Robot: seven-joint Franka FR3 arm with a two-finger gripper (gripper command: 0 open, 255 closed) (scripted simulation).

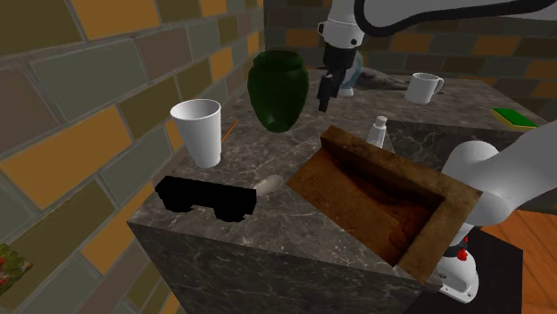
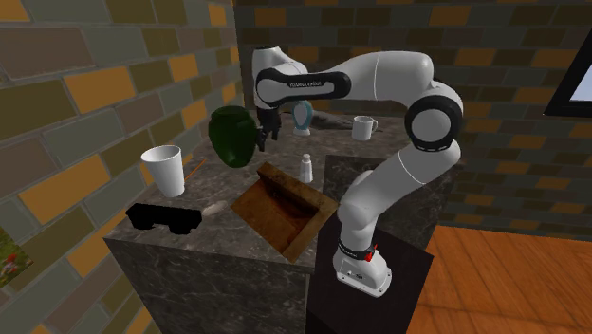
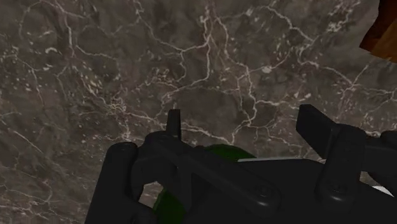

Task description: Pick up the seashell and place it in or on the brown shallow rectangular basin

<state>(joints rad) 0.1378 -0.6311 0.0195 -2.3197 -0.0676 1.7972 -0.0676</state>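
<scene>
Beside black block (image 1: 207, 196), seashell (image 1: 270, 185) perhaps part-hidden; tool (image 1: 325, 100) spread

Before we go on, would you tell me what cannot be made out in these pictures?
Seashell: shoulder view, too small to tell its form or whether it touches the black object.
Green vase: wrist view, mostly behind the gripper.
Blue-rimmed object: shoulder view, partly behind the gripper; unidentifiable.
</scene>
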